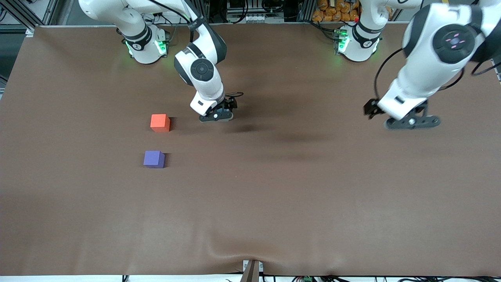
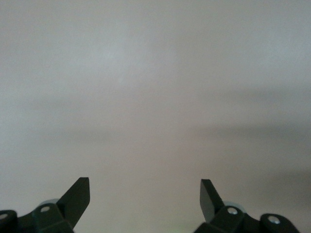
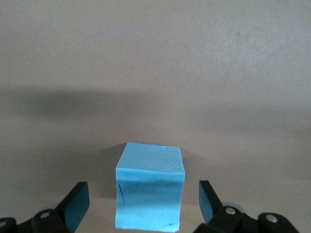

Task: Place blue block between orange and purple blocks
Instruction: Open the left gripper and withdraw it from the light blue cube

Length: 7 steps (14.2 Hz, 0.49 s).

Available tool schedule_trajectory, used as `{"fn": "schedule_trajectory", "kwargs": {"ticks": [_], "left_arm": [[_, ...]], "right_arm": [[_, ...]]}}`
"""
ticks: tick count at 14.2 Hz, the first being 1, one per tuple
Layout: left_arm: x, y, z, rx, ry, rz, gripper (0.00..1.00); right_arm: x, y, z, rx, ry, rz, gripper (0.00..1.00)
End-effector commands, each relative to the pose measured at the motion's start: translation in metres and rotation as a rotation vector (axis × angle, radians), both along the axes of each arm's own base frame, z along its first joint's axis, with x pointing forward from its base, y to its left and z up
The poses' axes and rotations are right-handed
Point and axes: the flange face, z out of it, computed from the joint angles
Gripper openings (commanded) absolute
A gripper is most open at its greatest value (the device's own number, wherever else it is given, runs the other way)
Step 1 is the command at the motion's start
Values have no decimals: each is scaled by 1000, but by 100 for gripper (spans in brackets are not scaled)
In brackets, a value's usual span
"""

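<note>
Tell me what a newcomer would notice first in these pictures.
The blue block stands out first: in the right wrist view it sits on the brown table between the open fingers of the right gripper, not yet gripped. Next come the orange block and the purple block, toward the right arm's end of the table, the purple one nearer the front camera with a gap between them. The left gripper is moving, open, high over bare table.

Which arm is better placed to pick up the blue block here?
The right. The right gripper is open with the blue block between its fingers, low beside the orange block. The left gripper is moving, open, over bare table at the left arm's end.
</note>
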Motion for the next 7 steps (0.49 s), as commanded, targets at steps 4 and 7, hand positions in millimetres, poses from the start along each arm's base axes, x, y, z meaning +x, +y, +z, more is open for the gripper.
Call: {"fn": "schedule_trajectory", "kwargs": {"ticks": [4, 7], "left_arm": [[-32, 45, 28, -53, 60, -17, 100], [-6, 59, 66, -105, -19, 18, 100]], "right_arm": [[-11, 5, -7, -16, 1, -62, 100], [-21, 15, -15, -28, 2, -114, 100]]}}
